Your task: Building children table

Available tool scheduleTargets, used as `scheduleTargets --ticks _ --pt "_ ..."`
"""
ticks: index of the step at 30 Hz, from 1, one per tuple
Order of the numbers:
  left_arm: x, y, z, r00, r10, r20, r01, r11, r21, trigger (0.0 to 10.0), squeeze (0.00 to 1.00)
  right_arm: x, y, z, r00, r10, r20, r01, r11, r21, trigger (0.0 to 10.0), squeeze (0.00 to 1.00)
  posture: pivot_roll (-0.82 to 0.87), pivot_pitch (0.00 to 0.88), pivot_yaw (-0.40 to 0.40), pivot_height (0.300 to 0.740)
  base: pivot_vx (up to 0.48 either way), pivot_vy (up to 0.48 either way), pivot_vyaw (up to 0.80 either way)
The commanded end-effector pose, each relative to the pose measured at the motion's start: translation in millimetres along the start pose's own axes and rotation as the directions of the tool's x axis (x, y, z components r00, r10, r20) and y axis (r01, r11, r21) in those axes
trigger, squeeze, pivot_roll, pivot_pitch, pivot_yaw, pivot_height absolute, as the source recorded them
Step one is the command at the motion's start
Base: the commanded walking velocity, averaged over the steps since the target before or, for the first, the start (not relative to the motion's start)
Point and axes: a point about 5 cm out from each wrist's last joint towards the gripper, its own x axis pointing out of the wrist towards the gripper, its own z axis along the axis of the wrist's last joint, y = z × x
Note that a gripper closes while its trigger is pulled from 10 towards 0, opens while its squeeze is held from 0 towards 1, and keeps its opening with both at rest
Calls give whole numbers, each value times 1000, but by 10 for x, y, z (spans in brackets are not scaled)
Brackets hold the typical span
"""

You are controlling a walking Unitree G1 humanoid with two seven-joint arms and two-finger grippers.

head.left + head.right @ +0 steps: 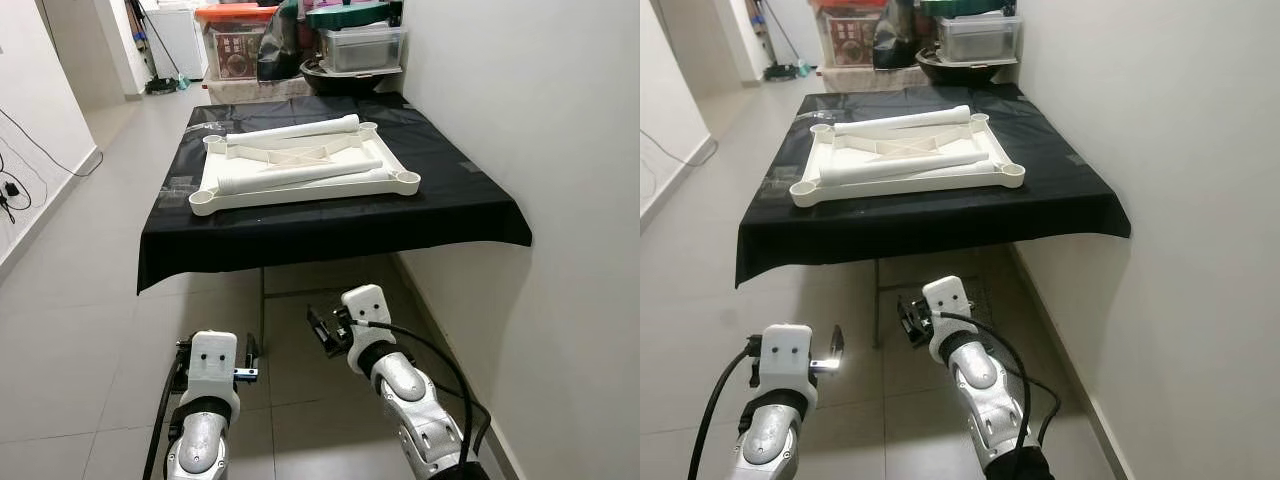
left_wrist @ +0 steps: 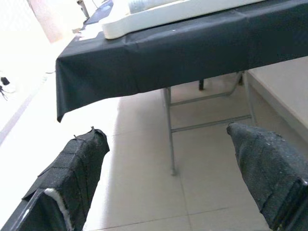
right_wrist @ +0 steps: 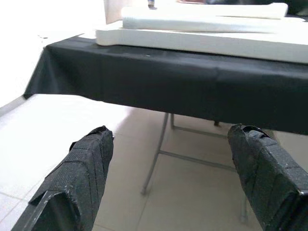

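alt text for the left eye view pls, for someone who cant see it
A white tabletop lies upside down on a black-covered table, with white legs laid across it. The left gripper and right gripper hang over the tiled floor in front of the table. Storage boxes stand behind it.

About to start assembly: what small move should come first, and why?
Probably move both arms forward to the table. The left gripper and right gripper hang open in front of the black-covered table, while the white table top and legs lie untouched on it.
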Motion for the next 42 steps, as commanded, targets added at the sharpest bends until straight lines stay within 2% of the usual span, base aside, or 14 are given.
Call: scheduleTargets --ticks 1,7,35,38,40,42 --pt "-3 10 45 1000 13 22 -13 1000 4 10000 0 9 -12 16 1000 -9 15 9 1000 9 10000 0 -59 0 21 740 240 0 0" --pt "43 44 102 998 33 46 -33 999 3 10000 0 7 20 17 999 14 34 -13 1000 -21 10000 0 -53 0 24 740 251 0 0" --pt "134 180 203 993 79 85 -79 997 1 10000 0 90 -14 146 995 -18 98 17 1000 2 10000 0 -44 0 21 740 280 0 0" --pt "149 195 234 992 72 106 -74 997 21 10000 0 109 -35 191 993 -34 113 35 999 -3 10000 0 -42 0 22 740 281 0 0" --pt "203 311 322 985 90 148 -99 994 55 10000 0 146 -80 287 988 -62 144 64 998 -9 10000 0 -40 0 16 740 277 0 0" --pt "203 311 322 985 90 148 -99 994 55 10000 0 146 -80 287 988 -62 144 64 998 -9 10000 0 -40 0 16 740 277 0 0"
